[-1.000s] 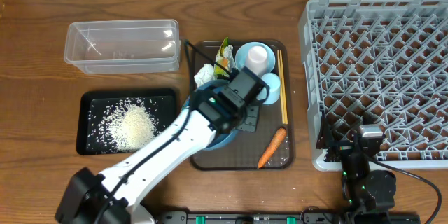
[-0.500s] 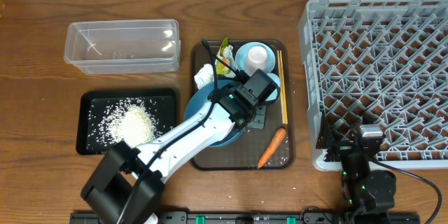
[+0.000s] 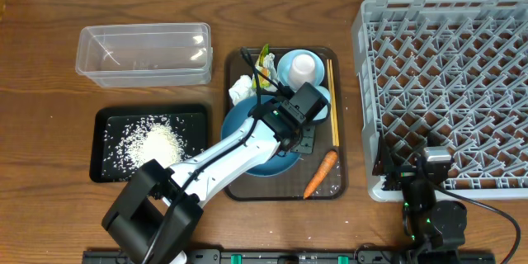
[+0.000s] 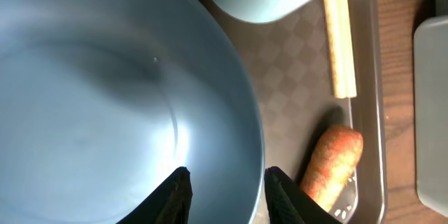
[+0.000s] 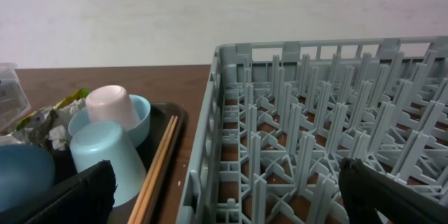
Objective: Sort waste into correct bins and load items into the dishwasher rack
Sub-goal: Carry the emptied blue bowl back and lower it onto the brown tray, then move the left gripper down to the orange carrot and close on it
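The large dark-blue bowl rests on the brown tray. My left gripper is open and straddles its right rim, one finger inside and one outside. The carrot lies just right of it. A white cup sits upside down in the small light-blue bowl, beside the pale-blue cup and chopsticks. Tissue and wrapper lie at the tray's back left. My right gripper hangs open at the rack's front left corner.
The black tray on the left holds a heap of rice. The clear tub stands behind it with nothing inside. My left arm crosses the table from the front left to the brown tray.
My left gripper shifted right and back over the brown tray with the dark-blue bowl, and its jaws straddle the bowl's rim. The right arm has not moved.
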### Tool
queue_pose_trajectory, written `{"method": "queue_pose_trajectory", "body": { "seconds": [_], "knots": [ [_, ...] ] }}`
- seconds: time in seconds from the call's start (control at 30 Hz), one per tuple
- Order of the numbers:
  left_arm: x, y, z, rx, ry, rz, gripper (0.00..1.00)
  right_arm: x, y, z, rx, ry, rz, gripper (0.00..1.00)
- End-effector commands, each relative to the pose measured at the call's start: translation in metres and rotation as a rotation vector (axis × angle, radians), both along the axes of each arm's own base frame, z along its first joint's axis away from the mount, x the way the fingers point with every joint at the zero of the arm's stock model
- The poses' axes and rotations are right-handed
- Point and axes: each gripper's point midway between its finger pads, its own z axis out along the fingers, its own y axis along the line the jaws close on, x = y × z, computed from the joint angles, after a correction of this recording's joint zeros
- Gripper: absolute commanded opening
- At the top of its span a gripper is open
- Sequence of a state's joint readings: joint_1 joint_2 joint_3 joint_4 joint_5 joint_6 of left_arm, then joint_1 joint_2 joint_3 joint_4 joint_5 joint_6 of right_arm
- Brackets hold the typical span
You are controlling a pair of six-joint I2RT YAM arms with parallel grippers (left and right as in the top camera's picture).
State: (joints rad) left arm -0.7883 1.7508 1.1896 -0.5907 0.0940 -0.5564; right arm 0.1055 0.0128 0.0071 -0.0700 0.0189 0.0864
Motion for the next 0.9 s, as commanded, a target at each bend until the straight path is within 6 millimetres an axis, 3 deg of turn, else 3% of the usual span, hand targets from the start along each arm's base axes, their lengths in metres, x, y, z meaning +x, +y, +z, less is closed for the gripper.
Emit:
{"method": "queue_pose_trajectory", "body": {
  "seconds": [0.0, 0.1, 0.17, 0.3, 0.53, 0.63, 0.7, 0.87],
  "knots": [
    [-0.008, -0.007, 0.000, -0.038, 0.048, -0.018, 0.37, -0.001, 0.006, -0.002, -0.014, 0.005, 0.026, 0.99],
    [-0.016, -0.012, 0.003, -0.069, 0.087, -0.035, 0.36, -0.001, 0.006, -0.002, -0.014, 0.005, 0.026, 0.99],
    [-0.022, -0.012, 0.010, -0.080, 0.107, -0.043, 0.30, -0.001, 0.006, -0.002, -0.014, 0.005, 0.026, 0.99],
    [-0.028, -0.007, 0.034, -0.088, 0.081, -0.090, 0.27, -0.001, 0.006, -0.002, -0.014, 0.005, 0.026, 0.99],
    [-0.055, -0.006, 0.072, -0.106, 0.007, -0.251, 0.52, -0.001, 0.006, -0.002, -0.014, 0.005, 0.026, 0.99],
    [-0.072, -0.018, 0.070, -0.096, -0.004, -0.351, 0.66, -0.001, 0.006, -0.002, -0.014, 0.005, 0.026, 0.99],
    [-0.080, -0.028, 0.063, -0.077, -0.019, -0.389, 0.68, -0.001, 0.006, -0.002, -0.014, 0.005, 0.026, 0.99],
    [-0.070, -0.029, 0.041, 0.058, -0.097, -0.340, 0.73, -0.001, 0.006, -0.002, -0.014, 0.005, 0.026, 0.99]
  ]
}}
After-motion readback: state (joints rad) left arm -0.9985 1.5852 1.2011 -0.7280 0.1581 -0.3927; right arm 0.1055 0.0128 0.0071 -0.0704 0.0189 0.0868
